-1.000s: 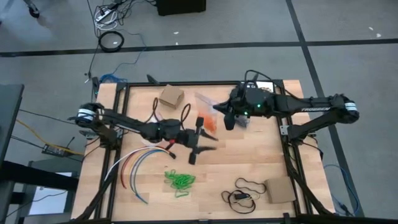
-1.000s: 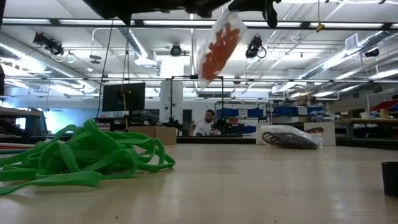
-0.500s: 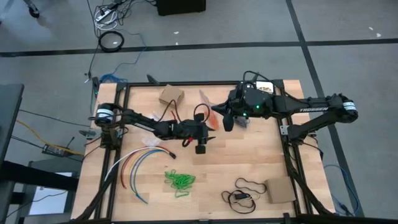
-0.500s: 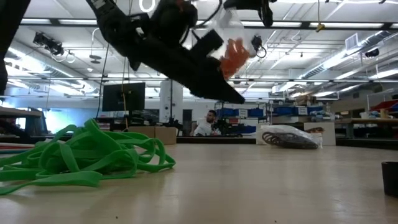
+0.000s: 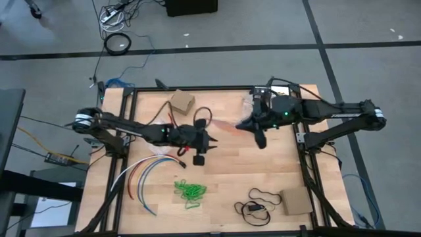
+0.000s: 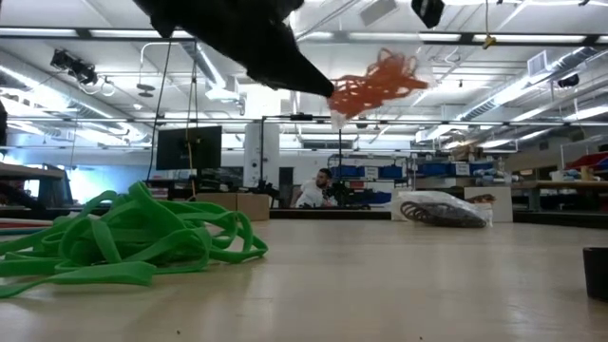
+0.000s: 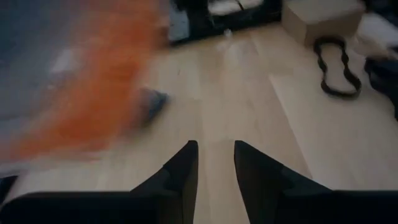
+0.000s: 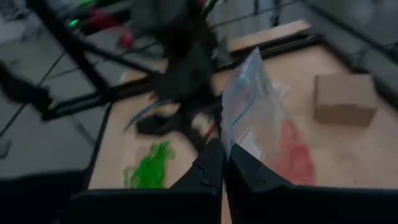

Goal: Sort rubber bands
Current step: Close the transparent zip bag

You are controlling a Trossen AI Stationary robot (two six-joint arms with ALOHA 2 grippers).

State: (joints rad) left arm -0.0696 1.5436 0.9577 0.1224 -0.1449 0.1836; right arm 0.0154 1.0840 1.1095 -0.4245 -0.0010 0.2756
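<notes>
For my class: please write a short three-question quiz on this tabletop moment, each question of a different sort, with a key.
1. True or false: the green rubber bands lie loose on the table.
2. What does the right gripper pinch? A) clear plastic bag B) cardboard box C) coloured cables
3. Fill in: the rubber bands hanging in the air in the low view are ____.

Key: 1 true; 2 A; 3 orange.
</notes>
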